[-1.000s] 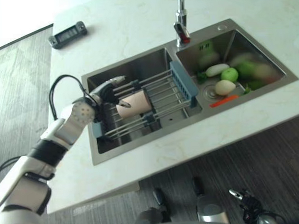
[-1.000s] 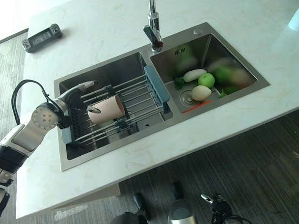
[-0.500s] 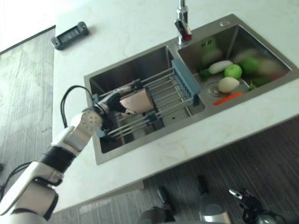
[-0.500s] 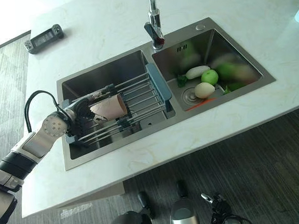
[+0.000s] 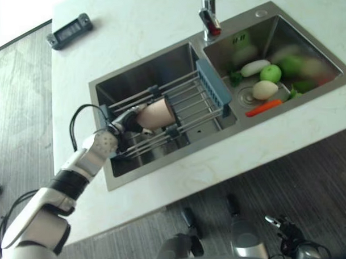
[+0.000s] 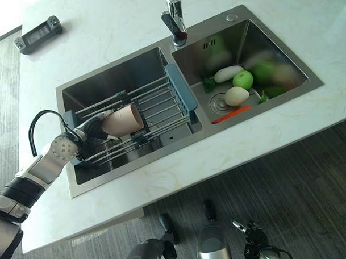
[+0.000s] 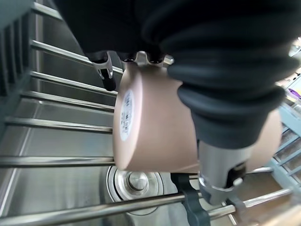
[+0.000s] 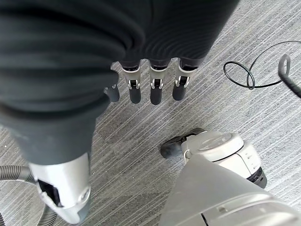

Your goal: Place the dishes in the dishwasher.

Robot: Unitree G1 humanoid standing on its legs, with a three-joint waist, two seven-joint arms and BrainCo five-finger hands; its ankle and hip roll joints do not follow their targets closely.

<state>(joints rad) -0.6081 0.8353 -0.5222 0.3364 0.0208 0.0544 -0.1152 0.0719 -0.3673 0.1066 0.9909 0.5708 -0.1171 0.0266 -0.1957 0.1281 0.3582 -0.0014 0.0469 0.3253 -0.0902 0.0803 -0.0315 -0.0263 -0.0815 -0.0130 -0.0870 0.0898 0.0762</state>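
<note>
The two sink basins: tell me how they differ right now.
The left basin has a wire rack across it, with a pink cup lying on its side between the left hand's open fingers. The right basin has no rack and holds vegetables by its drain. Both are steel, set in one pale counter.

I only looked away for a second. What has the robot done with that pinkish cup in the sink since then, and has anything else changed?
The left hand, open at the cup a second ago, is still open round its base as it lies on the rack. The cup, the vegetables in the right basin and the device on the counter have stayed put. The right hand hangs open over the floor.
</note>
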